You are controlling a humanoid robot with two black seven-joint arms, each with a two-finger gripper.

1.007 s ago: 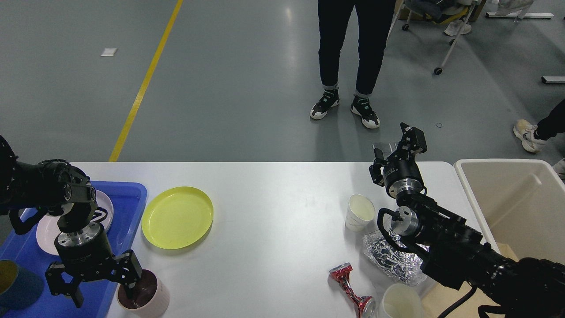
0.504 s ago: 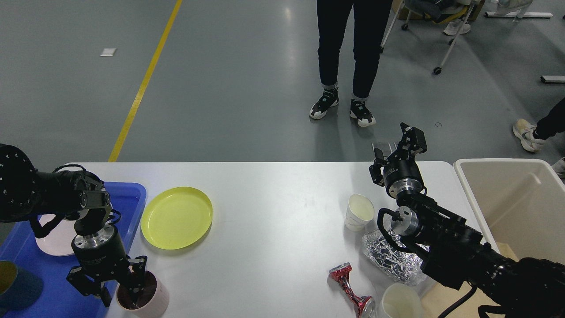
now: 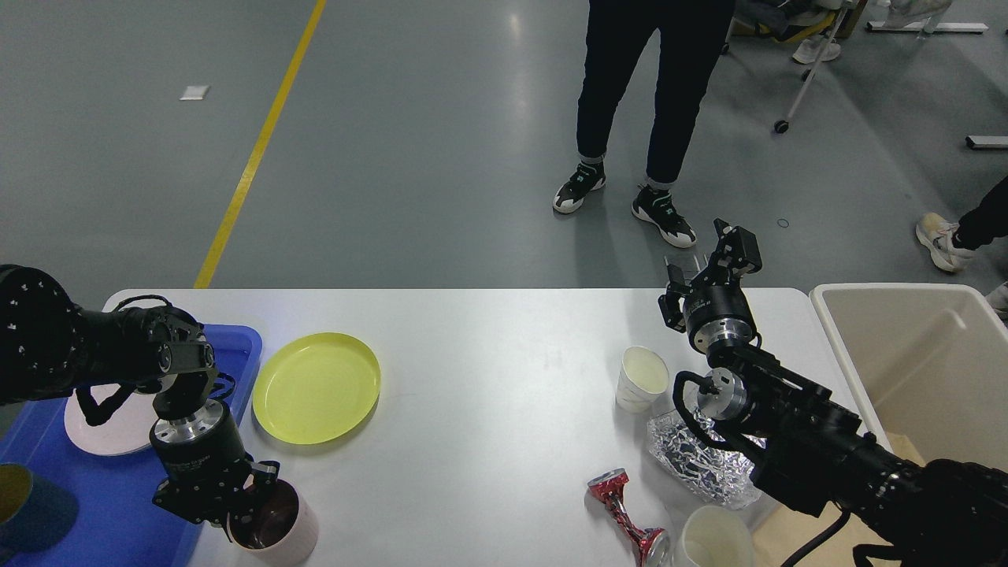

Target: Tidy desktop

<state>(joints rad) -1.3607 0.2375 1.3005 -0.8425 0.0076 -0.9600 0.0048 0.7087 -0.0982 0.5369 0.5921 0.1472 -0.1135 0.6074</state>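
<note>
The white desktop (image 3: 488,370) holds a yellow plate (image 3: 316,386), a pink cup with a brown inside (image 3: 276,526) at the front left, a paper cup (image 3: 642,379), crumpled foil (image 3: 697,461), a crushed red can (image 3: 626,512) and a second paper cup (image 3: 713,542). My left gripper (image 3: 228,504) points down at the pink cup's left rim, with one finger inside the cup, and is closed on the rim. My right gripper (image 3: 706,268) is open and empty, raised above the table's far edge, behind the paper cup.
A blue tray (image 3: 118,504) at the left edge holds a white plate (image 3: 98,425) and a dark blue cup (image 3: 31,504). A beige bin (image 3: 921,354) stands off the table's right end. A person's legs (image 3: 654,118) stand beyond the far edge.
My left gripper moved right, narrowed its fingers onto the pink cup's rim, and the cup shifted a little right with it. The right arm stayed still. The person shifted right.
</note>
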